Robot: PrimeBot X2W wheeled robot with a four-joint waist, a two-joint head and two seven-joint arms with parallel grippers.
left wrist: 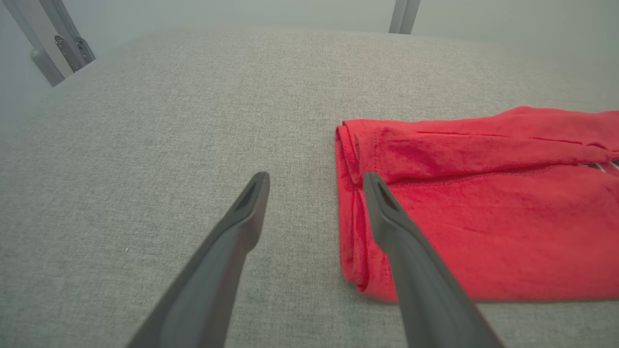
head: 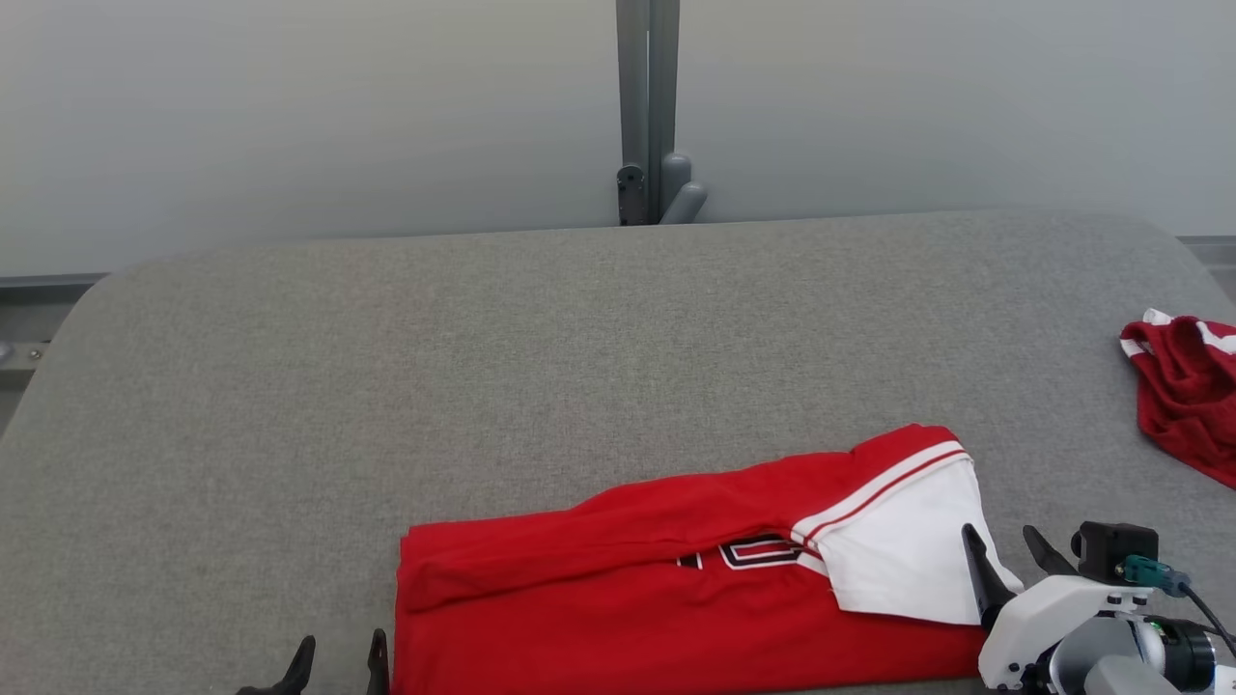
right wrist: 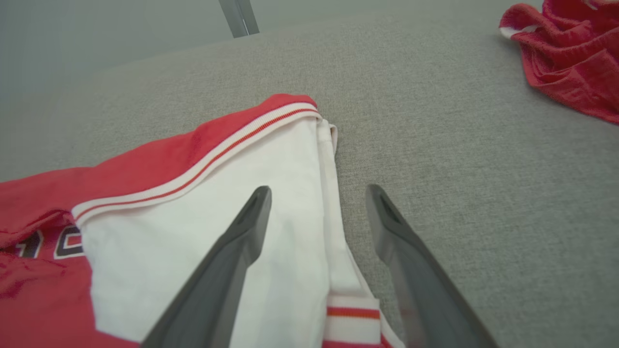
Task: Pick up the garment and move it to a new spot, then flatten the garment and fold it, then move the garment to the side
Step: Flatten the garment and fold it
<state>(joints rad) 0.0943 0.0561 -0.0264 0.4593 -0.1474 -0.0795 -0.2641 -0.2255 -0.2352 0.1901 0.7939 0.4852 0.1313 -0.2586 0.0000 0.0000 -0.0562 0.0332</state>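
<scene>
In the head view, the red garment [head: 676,589] lies flat on the gray table [head: 483,367], close to the near edge. It looks folded over into a long shape, with a white part turned up at its right end. The left end effector [head: 344,637] sits just beside the garment's left edge. The right end effector [head: 997,531] sits at the white end. Another red cloth [head: 1183,386] lies bunched up well apart, at the far right.

In the left wrist view, the left end effector [left wrist: 315,177] is wide open and holds nothing. One finger is over the bare table and the other is over the garment's [left wrist: 483,217] folded left edge.

In the right wrist view, the right end effector [right wrist: 319,189] is also wide open and holds nothing. One finger is over the white part and the other is over the table.

I think the picking up and flattening are done, and at least one fold is made. There may be more folding to do, and the garment is not yet moved to the side.
</scene>
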